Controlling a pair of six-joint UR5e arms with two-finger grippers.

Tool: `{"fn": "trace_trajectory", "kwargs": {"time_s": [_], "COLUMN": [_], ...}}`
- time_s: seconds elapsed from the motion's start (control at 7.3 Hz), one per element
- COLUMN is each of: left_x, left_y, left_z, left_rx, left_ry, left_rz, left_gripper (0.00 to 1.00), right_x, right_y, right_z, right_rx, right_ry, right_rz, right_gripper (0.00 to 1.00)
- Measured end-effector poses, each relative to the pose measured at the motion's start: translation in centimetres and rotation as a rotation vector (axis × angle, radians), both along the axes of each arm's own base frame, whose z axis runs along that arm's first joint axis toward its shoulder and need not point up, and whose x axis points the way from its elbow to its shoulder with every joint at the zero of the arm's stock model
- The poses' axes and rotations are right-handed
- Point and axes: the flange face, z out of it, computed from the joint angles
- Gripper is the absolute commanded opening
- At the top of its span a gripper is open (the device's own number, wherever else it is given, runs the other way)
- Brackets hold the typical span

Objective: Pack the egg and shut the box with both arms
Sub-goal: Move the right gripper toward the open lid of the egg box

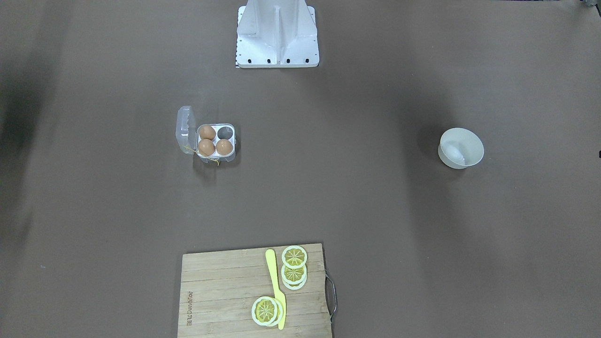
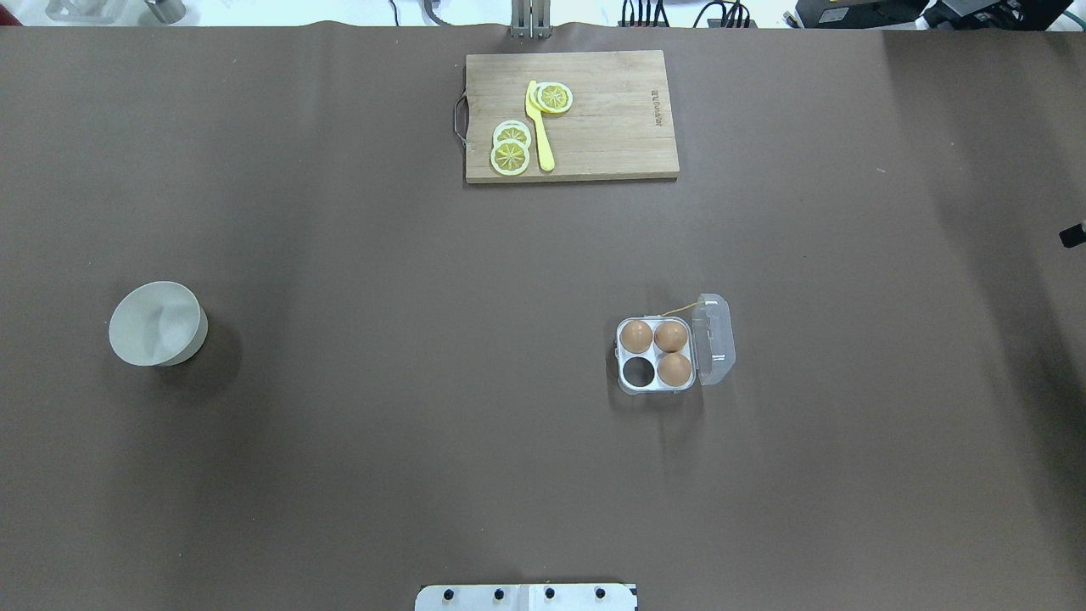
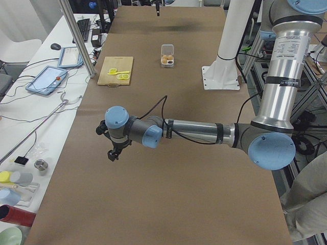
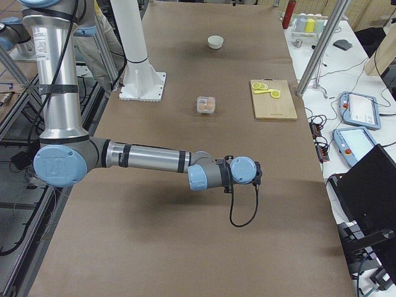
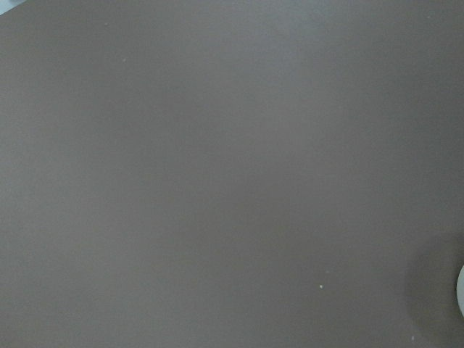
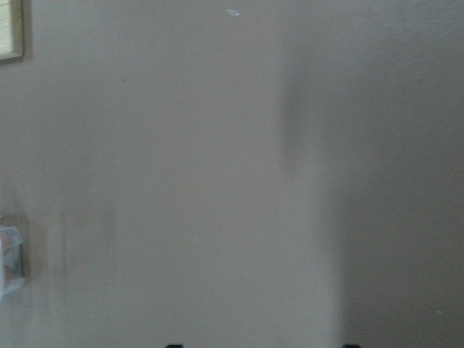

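Observation:
The box (image 1: 216, 141) is a clear egg carton with its lid (image 1: 186, 129) swung open to the side. Three brown eggs (image 1: 207, 132) fill three cells and one cell (image 1: 224, 133) is empty. No egg shows outside the carton. The left gripper (image 3: 112, 154) hangs above bare table at the table's end, far from the box; I cannot tell if it is open. Only a dark sliver of the right gripper (image 2: 1073, 235) shows at the edge of the overhead view. In the right wrist view its fingertips (image 6: 174, 346) stand far apart, with nothing between them.
A white bowl (image 1: 461, 148) stands on the robot's left side. A wooden cutting board (image 1: 225, 291) with lemon slices and a yellow knife lies at the far edge. The white mounting stand (image 1: 277, 37) is at the robot's edge.

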Motion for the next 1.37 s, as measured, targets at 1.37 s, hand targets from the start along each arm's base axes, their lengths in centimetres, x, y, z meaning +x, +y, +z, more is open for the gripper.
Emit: {"fn": "trace_trajectory", "kwargs": {"time_s": [1.37], "left_x": [-4.0], "left_y": [6.4], "left_z": [6.3], "left_rx": [-0.056], "left_ry": [-0.005], "left_rz": [-0.030], "left_gripper": [0.97], "right_x": [-25.1], "right_y": [-3.8], "right_z": [-22.1], "right_rx": [0.014], "right_ry": [-0.019], "right_rz": [-0.263], "right_gripper": [0.09]}}
